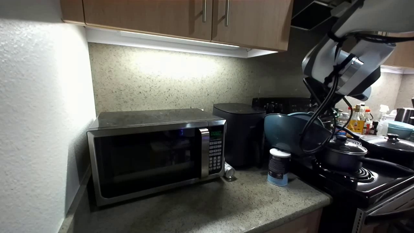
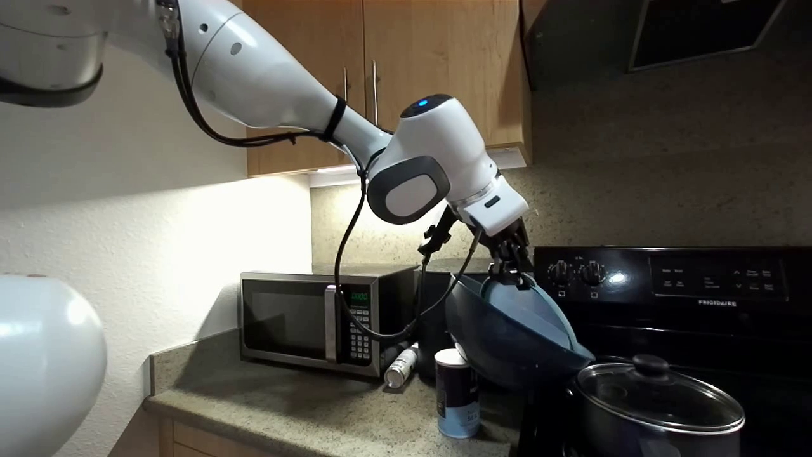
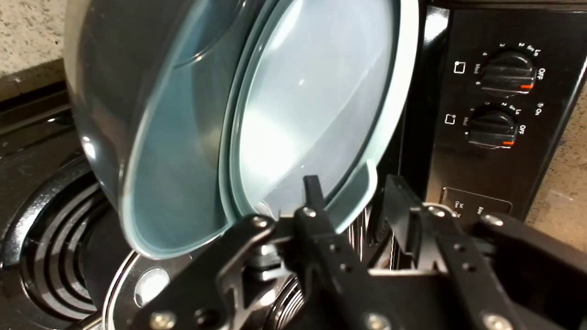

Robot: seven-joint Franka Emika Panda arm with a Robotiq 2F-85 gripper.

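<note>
A large teal bowl (image 1: 284, 134) stands steeply tilted at the counter's stove side. It also shows in an exterior view (image 2: 495, 343) and in the wrist view (image 3: 183, 146). A lighter teal inner bowl (image 3: 316, 101) is nested in it, also tilted; it shows in an exterior view (image 2: 523, 311). My gripper (image 3: 352, 181) is open at the inner bowl's upper rim, with its fingers apart. One finger is over the bowl's inside and the other outside, with a rim tab between them. I cannot tell whether a finger touches it. In an exterior view the gripper (image 2: 512, 279) points downward.
A salt canister (image 2: 458, 393) stands before the bowls. A small can (image 2: 401, 367) lies beside the microwave (image 1: 155, 158). A black appliance (image 1: 239, 136) stands behind. A lidded pot (image 2: 660, 406) sits on the stove. Control knobs (image 3: 509, 73) are near the gripper. Cables hang from the arm.
</note>
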